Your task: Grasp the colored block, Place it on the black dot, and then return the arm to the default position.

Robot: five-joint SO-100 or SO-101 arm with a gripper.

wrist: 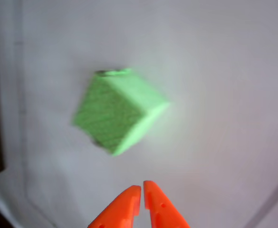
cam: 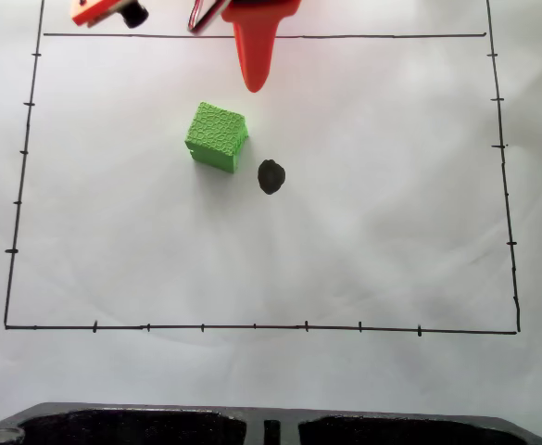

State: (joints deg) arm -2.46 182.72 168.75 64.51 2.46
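No readable writing. White paper sheet (cam: 391,232), hand-ruled black border (cam: 252,326) with ticks. Green block (cam: 216,136) sits just left of black dot (cam: 271,176), apart. Gripper (wrist: 142,188) fingertips nearly together, empty, short of block

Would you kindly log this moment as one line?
claw: shut, empty | green cube: on paper, beside black dot, not on it | stage: pre-grasp

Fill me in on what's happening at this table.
An orange arm is working over a white sheet with a green block and a black dot. The block sits on the paper just left of the dot in the fixed view, not on it. The gripper hangs above the block with its fingers together, holding nothing.
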